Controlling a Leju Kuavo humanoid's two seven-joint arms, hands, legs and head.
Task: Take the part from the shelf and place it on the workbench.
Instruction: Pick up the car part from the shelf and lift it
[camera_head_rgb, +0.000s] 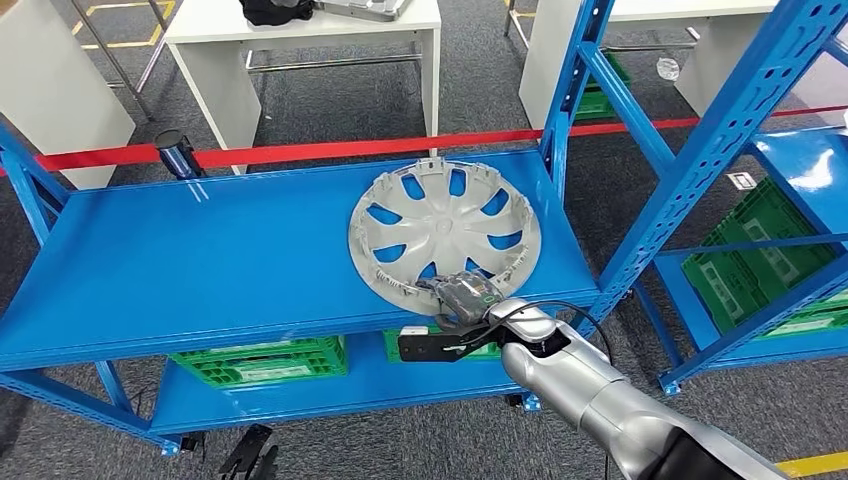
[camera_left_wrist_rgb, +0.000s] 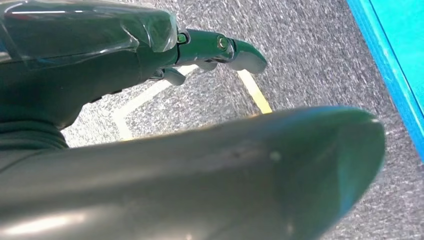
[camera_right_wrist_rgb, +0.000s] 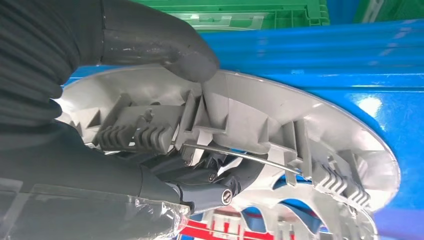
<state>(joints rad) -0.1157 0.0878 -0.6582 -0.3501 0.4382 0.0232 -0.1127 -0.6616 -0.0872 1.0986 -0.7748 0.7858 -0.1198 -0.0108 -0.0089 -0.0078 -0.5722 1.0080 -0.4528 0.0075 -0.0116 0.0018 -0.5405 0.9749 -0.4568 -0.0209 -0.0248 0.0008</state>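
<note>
Working from the left of the head view, we find our left hand (camera_head_rgb: 252, 455) hanging low beside the shelf's foot, well apart from the job. In the left wrist view the left hand (camera_left_wrist_rgb: 150, 55) sits over grey carpet with yellow floor lines; it holds nothing, but we cannot tell from this close angle whether its fingers are spread or curled.

Moving rightward, the blue shelf (camera_head_rgb: 180, 260) carries the part, a grey wheel cover (camera_head_rgb: 445, 235), lying inside-up on the right half of the top deck, near the front edge. Green crates (camera_head_rgb: 262, 362) sit on the deck below. White tables (camera_head_rgb: 300, 30) stand beyond a red barrier tape (camera_head_rgb: 330, 150); which one is the workbench we cannot say.

Further right, our right hand (camera_head_rgb: 462, 295) has reached the near rim of the wheel cover. In the right wrist view the thumb (camera_right_wrist_rgb: 165, 45) presses on the rim's outer face while the darker fingers (camera_right_wrist_rgb: 210, 182) hook under the inner side, among the clips and the wire retaining ring, so the right hand (camera_right_wrist_rgb: 75, 150) is clamped on the wheel cover (camera_right_wrist_rgb: 300, 145).

We judge the task to be at its early stage: the grasp looks made, but the cover rests on the shelf, not yet lifted. Lifting, carrying and setting down are all left to do.
</note>
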